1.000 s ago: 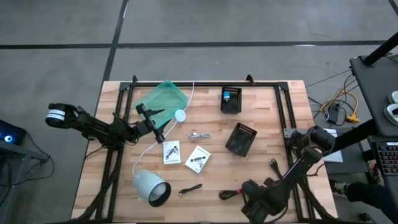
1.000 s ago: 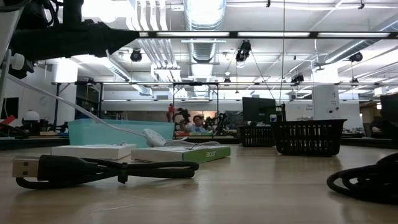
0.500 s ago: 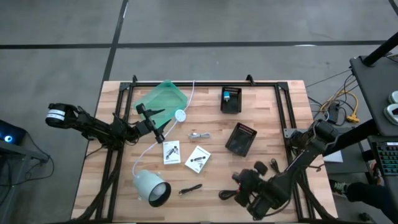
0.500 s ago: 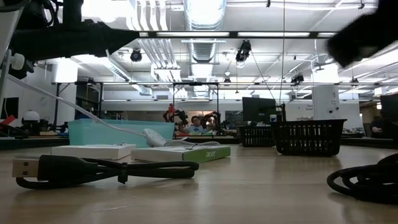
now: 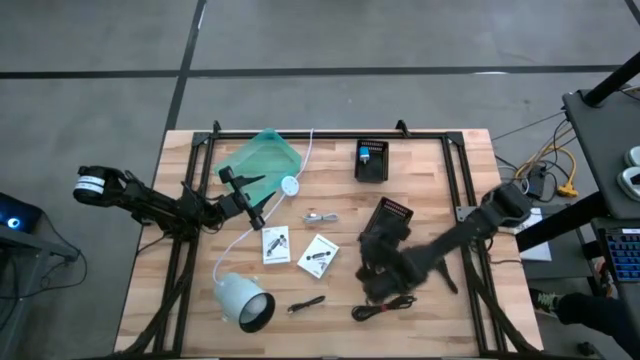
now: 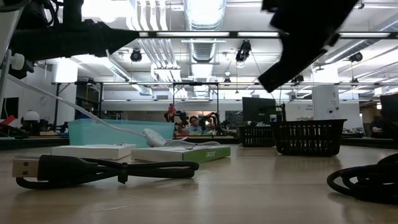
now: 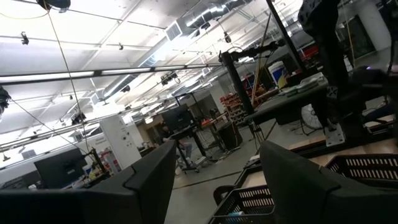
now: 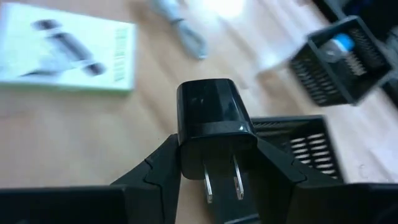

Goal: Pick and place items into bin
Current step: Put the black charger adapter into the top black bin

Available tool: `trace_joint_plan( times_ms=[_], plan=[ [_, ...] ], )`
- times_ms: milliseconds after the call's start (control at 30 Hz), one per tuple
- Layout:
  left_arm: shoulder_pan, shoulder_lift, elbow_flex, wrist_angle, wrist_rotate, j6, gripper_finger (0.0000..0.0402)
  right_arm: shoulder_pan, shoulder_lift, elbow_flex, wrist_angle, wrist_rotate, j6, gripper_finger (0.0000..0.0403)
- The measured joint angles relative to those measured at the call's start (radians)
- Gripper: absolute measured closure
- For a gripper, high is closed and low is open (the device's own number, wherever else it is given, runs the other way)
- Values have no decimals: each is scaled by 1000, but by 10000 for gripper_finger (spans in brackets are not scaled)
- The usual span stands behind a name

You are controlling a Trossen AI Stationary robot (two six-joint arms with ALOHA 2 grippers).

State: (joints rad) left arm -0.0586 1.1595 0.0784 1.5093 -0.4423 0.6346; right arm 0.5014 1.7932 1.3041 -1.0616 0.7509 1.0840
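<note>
black plastic wall plug is riding clamped in the right hand, now swinging from the counter's near edge toward the black mesh bin; left hand idling, fingers parted.

A black plug adapter with two metal prongs sits centre frame. Two white printed cards lie mid-frame, a silver piece above them, a black stick and coiled cable lower down.

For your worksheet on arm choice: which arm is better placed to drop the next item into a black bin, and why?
Right. The right gripper already grips a black plug adapter beside the empty black bin; the left gripper waits across the table.
</note>
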Motion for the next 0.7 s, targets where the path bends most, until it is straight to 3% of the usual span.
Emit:
trace_joint_plan(
  times_ms=[233,400,700],
  plan=[
    [0,0,0,0,0,0,185,-206,-29,0,-90,0,7,269],
    [0,0,0,0,0,0,185,-367,-78,-1,-81,-2,-74,269],
    [0,0,0,0,0,0,185,-688,-124,-1,74,-180,-329,269]
  ],
)
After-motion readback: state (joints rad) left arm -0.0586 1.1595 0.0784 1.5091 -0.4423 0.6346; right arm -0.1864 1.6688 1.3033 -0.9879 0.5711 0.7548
